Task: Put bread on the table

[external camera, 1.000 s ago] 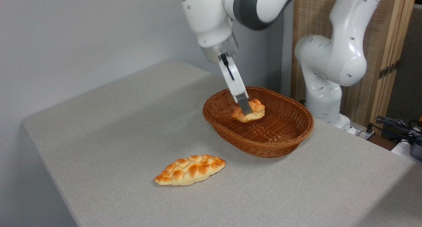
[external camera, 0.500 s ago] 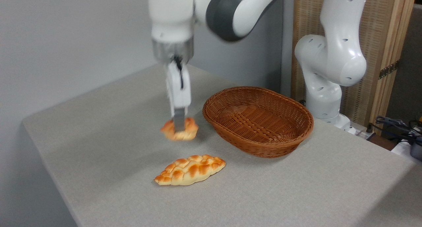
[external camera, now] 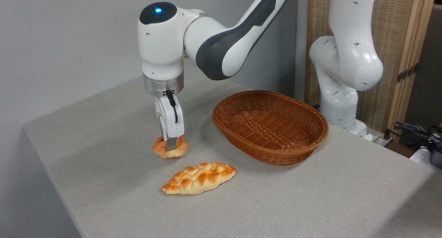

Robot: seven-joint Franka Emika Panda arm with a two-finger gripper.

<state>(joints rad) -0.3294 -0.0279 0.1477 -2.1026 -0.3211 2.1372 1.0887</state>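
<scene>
Camera view: claw [external camera: 170, 147] pinching the bread [external camera: 170, 148] at the table [external camera: 103, 134] surface, left of the basket [external camera: 271, 125], behind the braided loaf [external camera: 199, 178].

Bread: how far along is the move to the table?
Done: the bread is out of the wicker basket, which holds nothing. In hand: the gripper fingers clamp it at or just above the table, behind the braided loaf. Left: release and retreat.
</scene>
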